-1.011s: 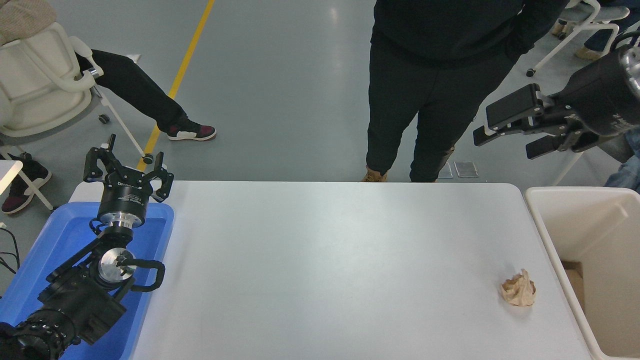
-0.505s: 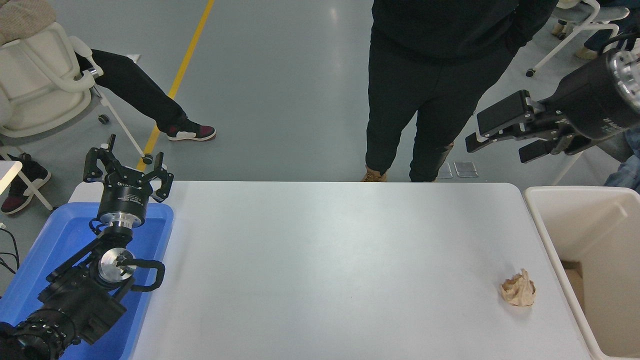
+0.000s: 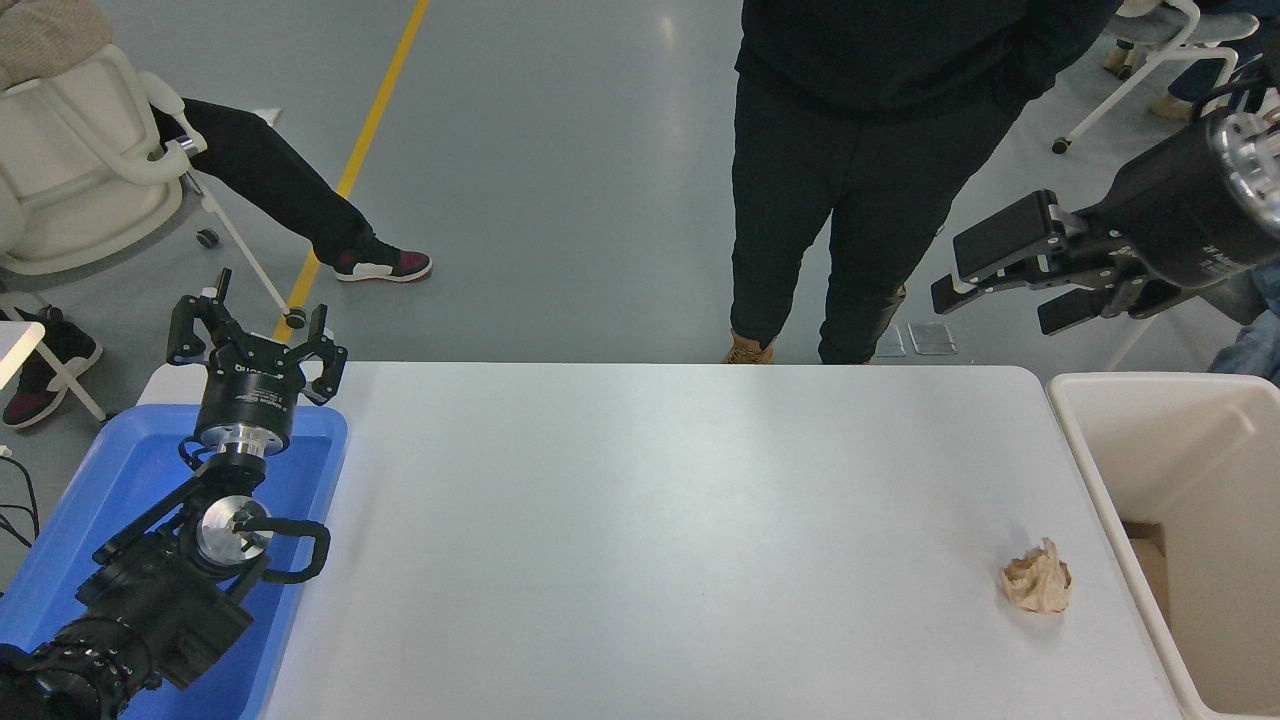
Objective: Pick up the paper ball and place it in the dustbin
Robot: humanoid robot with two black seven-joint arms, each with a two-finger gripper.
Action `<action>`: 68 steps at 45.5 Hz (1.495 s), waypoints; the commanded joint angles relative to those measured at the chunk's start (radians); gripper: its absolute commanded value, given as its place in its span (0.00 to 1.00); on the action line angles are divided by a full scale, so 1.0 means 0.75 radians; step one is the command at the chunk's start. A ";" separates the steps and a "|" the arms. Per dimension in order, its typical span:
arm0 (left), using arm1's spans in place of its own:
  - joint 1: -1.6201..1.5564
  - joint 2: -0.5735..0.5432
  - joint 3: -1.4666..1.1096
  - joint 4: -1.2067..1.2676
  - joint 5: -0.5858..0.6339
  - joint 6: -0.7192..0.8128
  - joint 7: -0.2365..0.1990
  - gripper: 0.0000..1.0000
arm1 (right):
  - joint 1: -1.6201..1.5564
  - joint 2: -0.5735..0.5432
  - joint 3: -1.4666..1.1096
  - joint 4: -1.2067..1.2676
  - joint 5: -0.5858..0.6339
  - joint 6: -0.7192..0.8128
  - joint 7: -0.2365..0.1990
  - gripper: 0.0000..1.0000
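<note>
The tan, wrinkled paper ball (image 3: 1037,579) lies on the white table (image 3: 650,520) near its right edge. The cream-white dustbin (image 3: 1090,470) stands just right of the table, beside the ball. My right gripper (image 3: 985,275) is open and empty, held high in the air beyond the table's far right corner, well above and behind the ball. My left gripper (image 3: 250,335) is open and parked at the lower left over the blue tray.
A shallow blue tray (image 3: 90,520) sits at the table's left end under the left arm. A person in black (image 3: 860,170) stands at the far side. A seated person's leg (image 3: 290,210) and white chairs are at the upper left.
My right gripper has moved a little to the left and slightly down over the last second. The paper ball and the left arm have not moved.
</note>
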 commanded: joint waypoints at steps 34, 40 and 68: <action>0.001 0.001 0.000 -0.001 0.000 0.000 0.000 0.99 | -0.941 0.112 -0.001 -0.574 -0.048 -0.102 -0.001 1.00; 0.001 0.001 0.000 -0.001 0.000 0.000 0.000 0.99 | -1.019 0.143 -0.009 -0.623 -0.044 -0.137 0.001 1.00; 0.001 0.001 0.000 0.001 0.000 0.000 0.000 0.99 | -1.430 0.305 0.110 -0.932 -0.042 -0.460 0.011 1.00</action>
